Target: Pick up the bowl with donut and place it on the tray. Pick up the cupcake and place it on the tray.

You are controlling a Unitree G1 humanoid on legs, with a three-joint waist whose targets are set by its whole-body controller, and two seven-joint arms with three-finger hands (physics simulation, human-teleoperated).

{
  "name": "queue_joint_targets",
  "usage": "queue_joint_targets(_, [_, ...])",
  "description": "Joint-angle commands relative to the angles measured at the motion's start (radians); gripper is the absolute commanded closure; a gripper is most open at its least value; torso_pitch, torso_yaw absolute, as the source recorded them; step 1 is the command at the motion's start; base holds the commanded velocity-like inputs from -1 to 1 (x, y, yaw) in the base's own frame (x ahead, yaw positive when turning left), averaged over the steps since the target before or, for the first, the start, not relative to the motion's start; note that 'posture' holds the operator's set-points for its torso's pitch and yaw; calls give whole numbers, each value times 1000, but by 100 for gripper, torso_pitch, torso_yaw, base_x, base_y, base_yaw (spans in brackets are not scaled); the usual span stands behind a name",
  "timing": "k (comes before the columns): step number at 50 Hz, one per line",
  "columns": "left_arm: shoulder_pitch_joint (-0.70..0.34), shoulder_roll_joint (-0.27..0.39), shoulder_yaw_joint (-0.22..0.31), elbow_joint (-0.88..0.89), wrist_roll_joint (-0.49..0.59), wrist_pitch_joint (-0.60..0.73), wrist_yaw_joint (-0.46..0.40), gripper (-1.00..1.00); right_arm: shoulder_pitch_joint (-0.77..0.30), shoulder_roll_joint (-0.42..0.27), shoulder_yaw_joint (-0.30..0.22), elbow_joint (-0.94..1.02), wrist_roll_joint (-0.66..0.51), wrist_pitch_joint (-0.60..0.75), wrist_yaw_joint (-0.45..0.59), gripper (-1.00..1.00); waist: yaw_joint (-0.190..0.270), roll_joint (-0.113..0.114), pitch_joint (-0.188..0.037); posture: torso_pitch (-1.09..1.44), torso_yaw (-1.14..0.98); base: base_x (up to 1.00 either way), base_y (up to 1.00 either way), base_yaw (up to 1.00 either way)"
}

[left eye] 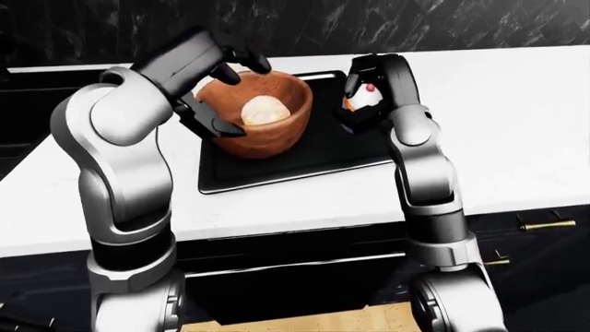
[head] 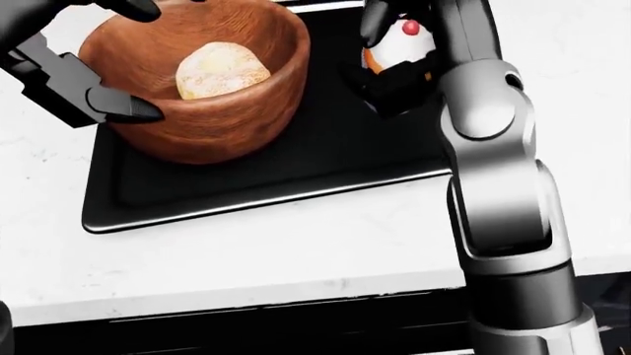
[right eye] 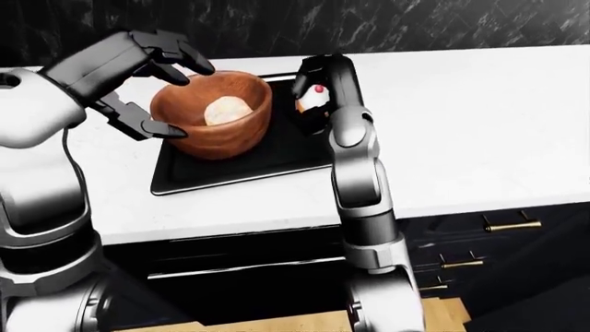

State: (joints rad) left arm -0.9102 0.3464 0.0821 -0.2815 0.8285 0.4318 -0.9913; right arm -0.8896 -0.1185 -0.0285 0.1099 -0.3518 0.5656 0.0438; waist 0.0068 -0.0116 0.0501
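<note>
A wooden bowl [head: 222, 118] holding a pale donut [head: 222, 70] stands on the left half of the black tray [head: 296, 177]. My left hand [head: 138, 63] is open beside the bowl's left wall, its thumb low and its fingers above the rim, not closed on it. At the tray's upper right, my right hand [head: 379, 59] is shut on the cupcake [head: 402, 43], which has white frosting and a red cherry. The hand hides the cupcake's base, so I cannot tell whether it rests on the tray.
The tray lies on a white counter [head: 296, 251] whose near edge runs along the bottom of the head view. Black drawers with brass handles [right eye: 503, 225] sit below it. A dark marble wall [left eye: 369, 28] backs the counter.
</note>
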Motion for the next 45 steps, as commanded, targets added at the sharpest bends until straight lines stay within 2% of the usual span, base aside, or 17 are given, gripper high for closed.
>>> queue_joint_targets(1, [-30, 9, 13, -21, 2, -11, 18, -22, -36, -6, -5, -34, -2, -37, -15, 100, 0, 1, -30, 0, 0, 0, 0, 0])
queue_joint_targets(11, [-21, 6, 11, -23, 5, -15, 20, -21, -9, 1, -1, -15, -8, -46, -32, 100, 1, 1, -31, 0, 0, 0, 0, 0])
queue_joint_targets(14, [-18, 5, 12, -23, 4, -17, 21, -19, -4, 0, -1, -2, -8, -52, -32, 73, 1, 1, -33, 0, 0, 0, 0, 0])
queue_joint_targets(18, [-19, 4, 11, -23, 5, -17, 20, -19, 3, 3, 2, -1, -11, -51, -31, 62, 2, 0, -35, 0, 0, 0, 0, 0])
queue_joint_targets(19, [-21, 3, 11, -22, 5, -16, 19, -19, 6, 4, 2, -2, -12, -50, -29, 51, 2, -1, -36, 0, 0, 0, 0, 0])
queue_joint_targets(24, [-17, 3, 12, -17, 3, -22, 25, -18, 15, 5, 2, 12, -11, -64, -30, 31, 2, -1, -37, 0, 0, 0, 0, 0])
queue_joint_targets(32, [-12, 4, 13, -20, 0, -25, 25, -18, 41, 11, 1, 6, -6, -78, -34, 24, 4, -2, -39, 0, 0, 0, 0, 0])
queue_joint_targets(35, [-9, 3, 13, -20, -2, -28, 27, -17, 43, 9, -1, 13, -3, -86, -34, 13, 4, -2, -41, 0, 0, 0, 0, 0])
queue_joint_targets(41, [-13, 4, 12, -18, -3, -29, 27, -15, 50, 6, -2, -7, -1, -74, -26, 16, 4, -2, -42, 0, 0, 0, 0, 0])
queue_joint_targets(45, [-16, 2, 11, -18, -2, -27, 25, -12, 40, -1, -5, -31, -1, -54, -15, 7, 5, -2, -41, 0, 0, 0, 0, 0])
